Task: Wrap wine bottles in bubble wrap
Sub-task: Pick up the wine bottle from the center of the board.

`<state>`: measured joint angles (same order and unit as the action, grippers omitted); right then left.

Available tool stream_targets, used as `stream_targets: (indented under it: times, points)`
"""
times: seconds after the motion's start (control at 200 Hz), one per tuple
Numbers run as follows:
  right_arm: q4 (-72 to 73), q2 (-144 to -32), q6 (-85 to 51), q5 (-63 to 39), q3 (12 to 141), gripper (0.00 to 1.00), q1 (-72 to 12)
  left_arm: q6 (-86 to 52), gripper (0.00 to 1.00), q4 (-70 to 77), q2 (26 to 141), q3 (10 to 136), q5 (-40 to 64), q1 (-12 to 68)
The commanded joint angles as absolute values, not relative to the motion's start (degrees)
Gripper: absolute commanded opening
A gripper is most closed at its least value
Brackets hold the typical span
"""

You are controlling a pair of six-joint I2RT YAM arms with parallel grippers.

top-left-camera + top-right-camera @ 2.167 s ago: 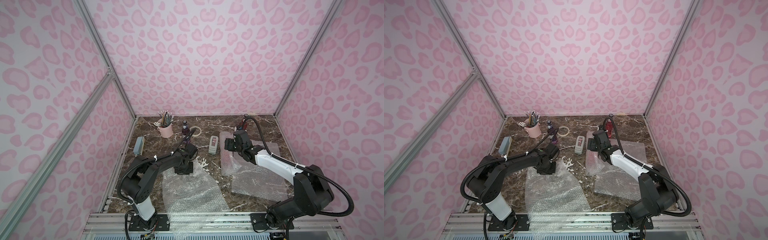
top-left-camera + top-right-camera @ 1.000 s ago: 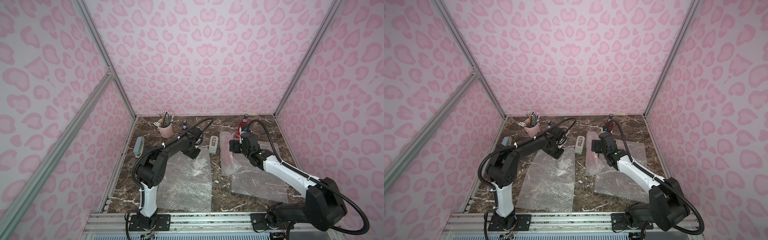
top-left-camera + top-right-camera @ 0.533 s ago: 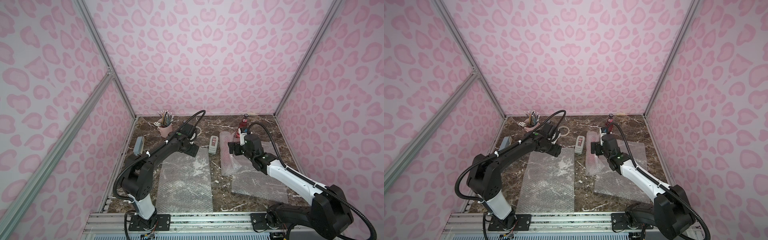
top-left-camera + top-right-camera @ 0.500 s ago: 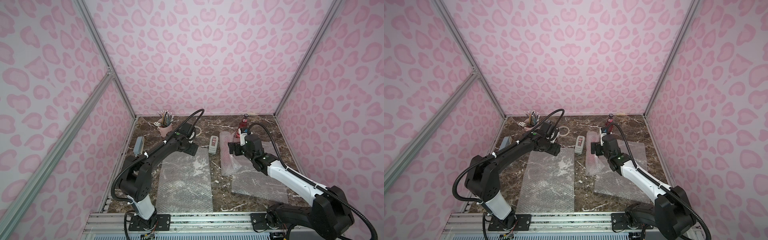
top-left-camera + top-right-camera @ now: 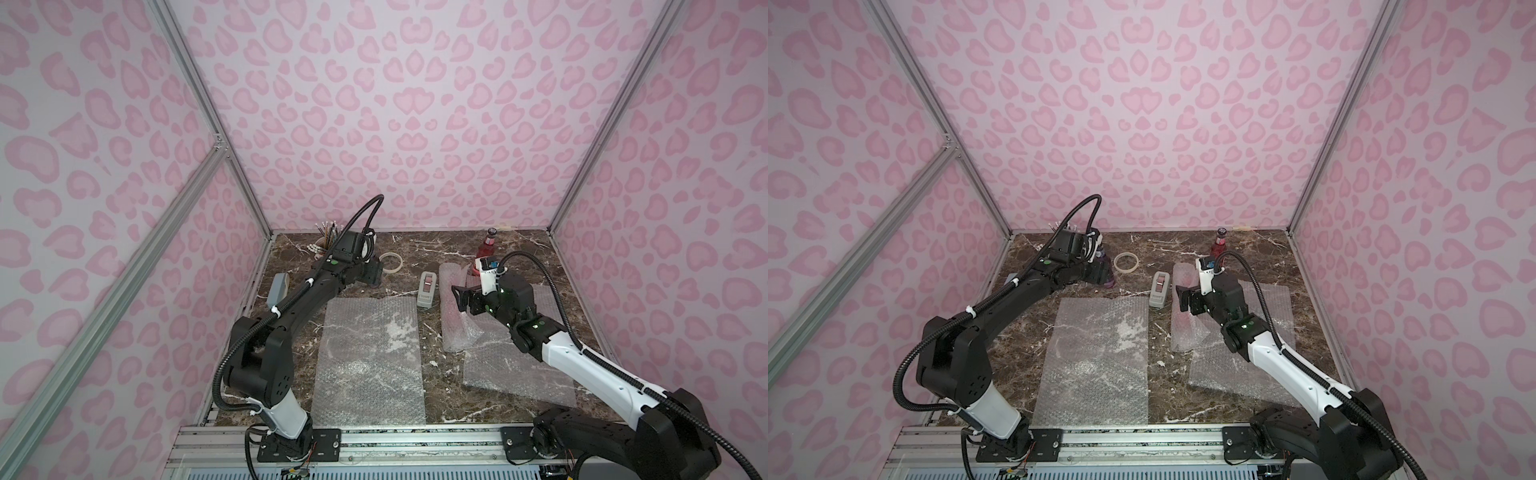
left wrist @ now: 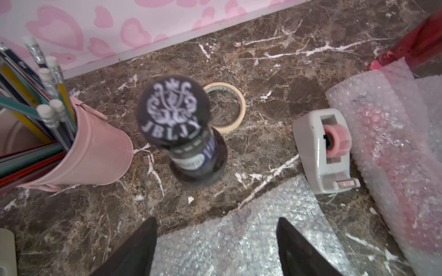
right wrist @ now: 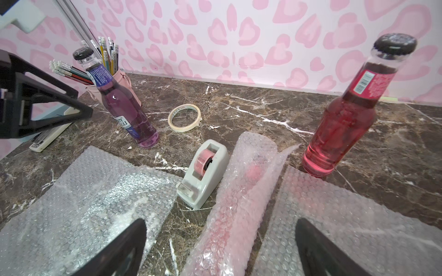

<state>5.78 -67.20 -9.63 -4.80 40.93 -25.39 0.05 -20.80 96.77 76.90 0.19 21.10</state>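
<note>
Since the flat bubble-wrap sheet lies bare at the near middle of the bench, the coming move, as I judge it, is to bring a bottle onto it. Beyond that sheet's far edge hangs the left claw, its fingers spread wide and pinching nothing. Close ahead of the fingertips stands the purple wine bottle, upright, its long axis vertical and its dark cap toward the wrist camera; by the wrist view it is not between the fingers. The left arm is stretched long from its near base to the far left, and it reaches farther than the right arm. Right of centre, the right claw hovers, also spread and empty, over a rolled bubble-wrap tube with a pink-red bottle inside. At the far right the red bottle stands upright, unwrapped.
</note>
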Motion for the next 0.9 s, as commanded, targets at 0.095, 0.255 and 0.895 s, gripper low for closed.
stream_targets:
  times: [0.095, 0.255, 0.895]
  points:
    - [8.0, -67.4, -8.8, -6.1, 41.1, 0.98, -25.4, 0.0, 0.75, -11.6, 100.5, 78.1, 0.1, 20.2]
    - [7.7, -67.3, -8.5, -6.2, 41.1, 0.98, -25.4, -1.3, 0.70, -6.0, 102.4, 78.0, 1.2, 20.0]
    - [6.7, -67.8, -7.9, -6.4, 41.6, 0.98, -25.4, 0.5, 0.26, -2.9, 106.7, 80.1, 0.3, 19.7]
